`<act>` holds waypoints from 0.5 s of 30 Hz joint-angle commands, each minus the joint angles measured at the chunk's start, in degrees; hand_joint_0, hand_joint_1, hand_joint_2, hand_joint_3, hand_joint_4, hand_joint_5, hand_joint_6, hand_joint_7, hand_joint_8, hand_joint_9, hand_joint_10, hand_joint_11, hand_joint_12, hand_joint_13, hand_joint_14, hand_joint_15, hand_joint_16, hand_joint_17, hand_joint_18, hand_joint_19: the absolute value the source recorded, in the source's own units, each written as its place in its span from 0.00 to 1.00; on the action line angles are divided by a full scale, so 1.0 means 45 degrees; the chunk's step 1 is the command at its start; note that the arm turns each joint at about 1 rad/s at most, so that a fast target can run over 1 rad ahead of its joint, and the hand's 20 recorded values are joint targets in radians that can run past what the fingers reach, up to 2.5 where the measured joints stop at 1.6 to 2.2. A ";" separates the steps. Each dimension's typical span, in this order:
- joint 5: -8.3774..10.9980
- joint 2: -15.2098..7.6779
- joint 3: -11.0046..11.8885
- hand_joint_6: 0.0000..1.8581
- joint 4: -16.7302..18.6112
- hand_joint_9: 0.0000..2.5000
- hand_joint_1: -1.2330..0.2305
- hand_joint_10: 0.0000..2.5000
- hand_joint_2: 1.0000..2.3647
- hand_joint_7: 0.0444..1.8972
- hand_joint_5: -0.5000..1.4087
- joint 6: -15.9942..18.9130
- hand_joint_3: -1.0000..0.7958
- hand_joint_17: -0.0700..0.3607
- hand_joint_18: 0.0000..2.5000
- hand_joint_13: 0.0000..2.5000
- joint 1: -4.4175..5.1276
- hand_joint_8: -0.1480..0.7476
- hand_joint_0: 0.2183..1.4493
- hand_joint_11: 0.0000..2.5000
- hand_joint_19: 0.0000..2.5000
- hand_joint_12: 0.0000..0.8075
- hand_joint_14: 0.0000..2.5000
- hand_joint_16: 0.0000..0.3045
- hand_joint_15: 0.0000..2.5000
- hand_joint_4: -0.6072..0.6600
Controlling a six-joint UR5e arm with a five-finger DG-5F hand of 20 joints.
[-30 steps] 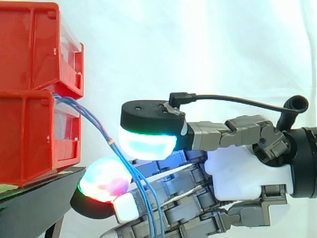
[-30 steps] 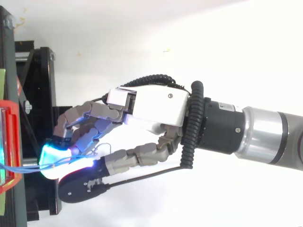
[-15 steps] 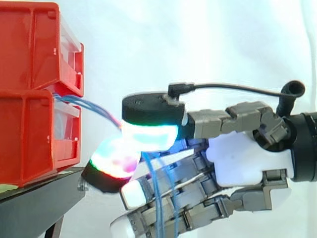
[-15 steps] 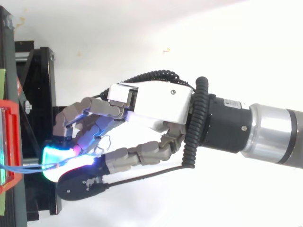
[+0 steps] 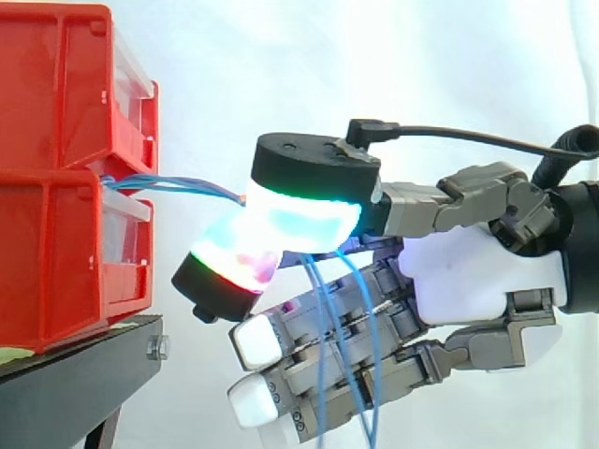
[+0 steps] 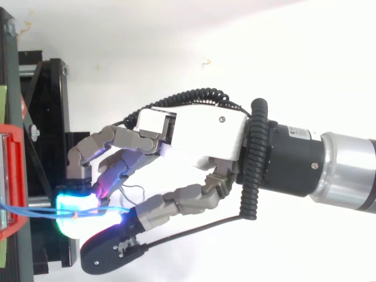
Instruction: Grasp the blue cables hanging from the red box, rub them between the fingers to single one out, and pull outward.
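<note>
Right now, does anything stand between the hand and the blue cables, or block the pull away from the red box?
Nothing visible does. The hand pinches the blue cables between its glowing pads, and they run freely from the red box to the pinch. The outward side looks open.

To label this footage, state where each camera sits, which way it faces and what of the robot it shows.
Side view: beside the work at about its height, looking level across at the bins on the left; the hand comes in from the right, pinching the cables.
Top view: above the work, looking down on the stand at the left edge; the hand and arm come in from the right.
Shared: bins, cables and hand.
</note>
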 commanded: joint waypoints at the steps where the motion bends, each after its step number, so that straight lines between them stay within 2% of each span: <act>1: 0.0004 0.0023 -0.0003 0.50 -0.0053 0.36 0.27 0.01 0.00 0.54 0.19 -0.0002 0.28 0.39 0.23 0.28 0.0003 0.42 0.33 0.22 0.13 0.41 0.01 0.14 0.18 0.50; 3: 0.0004 0.0023 -0.0003 0.50 -0.0112 0.37 0.29 0.01 0.00 0.55 0.19 0.0018 0.28 0.39 0.23 0.29 0.0003 0.42 0.31 0.22 0.14 0.41 0.01 0.14 0.18 0.51; 6: 0.0004 0.0042 0.0016 0.49 -0.0151 0.38 0.38 0.01 0.00 0.56 0.20 -0.0002 0.28 0.40 0.22 0.29 0.0003 0.44 0.27 0.22 0.14 0.43 0.01 0.15 0.19 0.52; 15: 0.0004 0.0101 -0.0003 0.48 -0.0170 0.38 0.49 0.01 0.00 0.57 0.20 0.0018 0.28 0.41 0.21 0.29 0.0003 0.45 0.24 0.22 0.16 0.44 0.01 0.16 0.19 0.52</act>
